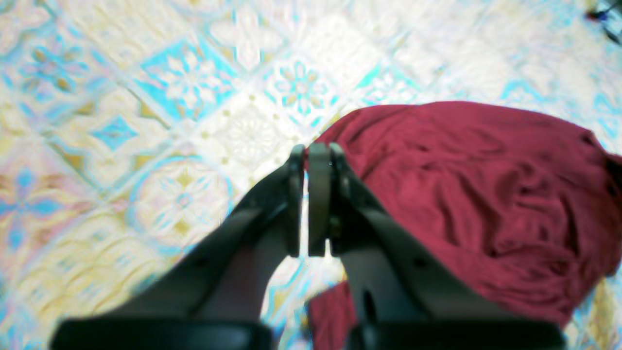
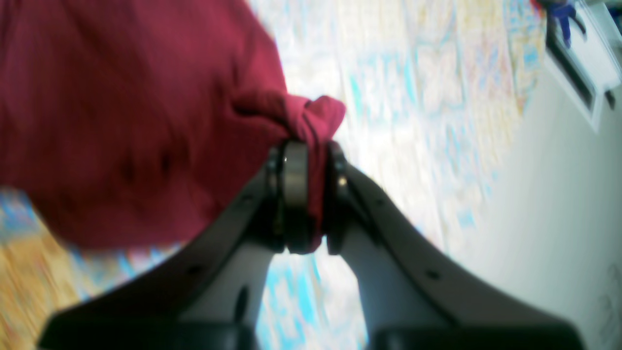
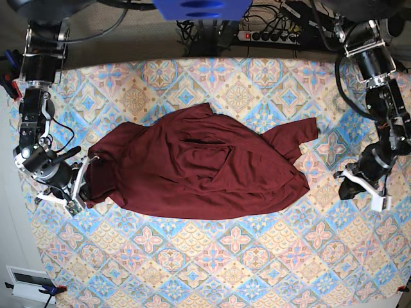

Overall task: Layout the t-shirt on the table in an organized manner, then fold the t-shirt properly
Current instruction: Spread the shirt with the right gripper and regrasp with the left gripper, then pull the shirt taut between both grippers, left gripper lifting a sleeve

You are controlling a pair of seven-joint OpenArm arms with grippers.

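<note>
The dark maroon t-shirt (image 3: 199, 167) lies rumpled across the middle of the patterned table (image 3: 237, 256), one sleeve reaching right. My right gripper (image 3: 88, 168) is at the shirt's left end. In the right wrist view the right gripper (image 2: 306, 146) is shut on a bunched fold of the t-shirt (image 2: 121, 121), which hangs lifted over the table (image 2: 427, 97). My left gripper (image 3: 347, 186) is to the right of the shirt. In the left wrist view the left gripper (image 1: 307, 148) is shut with nothing between its jaws, beside the t-shirt's edge (image 1: 486, 184), over the table (image 1: 146, 97).
The table's left edge runs close to my right gripper, with a white box (image 3: 26, 279) on the floor beyond it. A power strip with cables (image 3: 270, 35) lies behind the table's far edge. A blue part (image 3: 199, 8) sits at top centre.
</note>
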